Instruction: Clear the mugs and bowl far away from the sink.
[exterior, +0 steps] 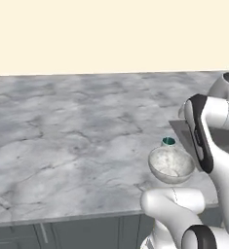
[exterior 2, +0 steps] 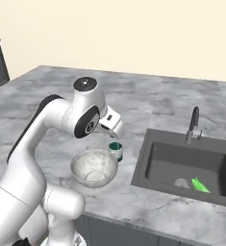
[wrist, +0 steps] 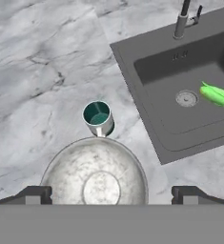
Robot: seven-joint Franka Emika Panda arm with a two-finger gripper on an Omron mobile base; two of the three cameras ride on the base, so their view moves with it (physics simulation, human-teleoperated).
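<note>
Bowl (wrist: 95,174) first, right under the hand view's lens, wide and empty, sitting between the two finger tips. The gripper (wrist: 111,194) hangs above it with jaws spread wide, tips out past the rim on either side, holding nothing. At 12 o'clock from the bowl, just beside its rim, stands the mug (wrist: 97,117), teal inside, upright. The sink (wrist: 189,86) lies off at 2 o'clock, close by, faucet (wrist: 181,20) at its far edge and something green (wrist: 217,94) lying in the basin. So the bowl is straight below the gripper, and the open worktop (exterior: 62,126) stretches away at 9 to 10 o'clock, opposite the sink. That's my guess for where the bowl goes.
</note>
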